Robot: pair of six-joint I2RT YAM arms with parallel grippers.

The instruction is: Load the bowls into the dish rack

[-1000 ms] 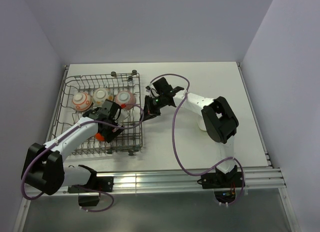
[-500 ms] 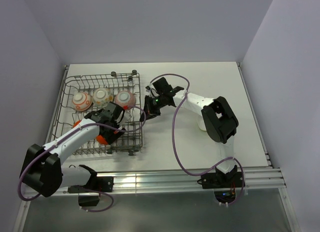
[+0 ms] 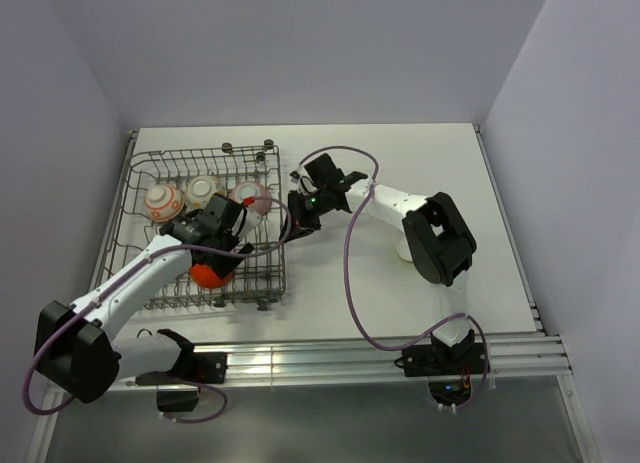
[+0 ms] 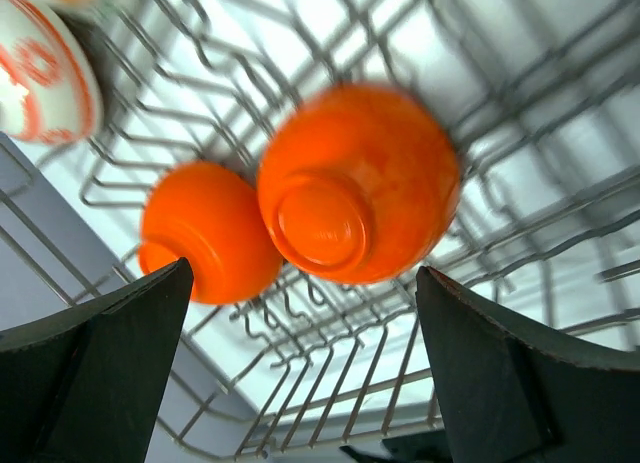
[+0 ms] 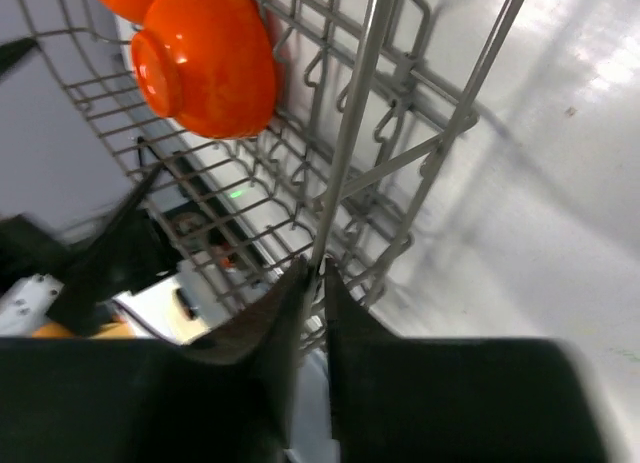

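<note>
Two glossy orange bowls (image 4: 355,183) lie foot-up beyond our wide-spread left claw (image 4: 302,273). Our right claw (image 5: 310,283) pinches a wire of the grey dish rack (image 5: 347,133), with the white table (image 5: 540,183) beyond it.

No text, label, brand, number or sign can be read in any view. The red-orange marks on the pale bowl (image 4: 30,73) are a painted pattern, not letters. The 2 orange bowls (image 4: 355,183) are plain glossy colour. The wires of the dish rack (image 3: 180,153) and the white table (image 3: 420,163) bear no legible marking.
</note>
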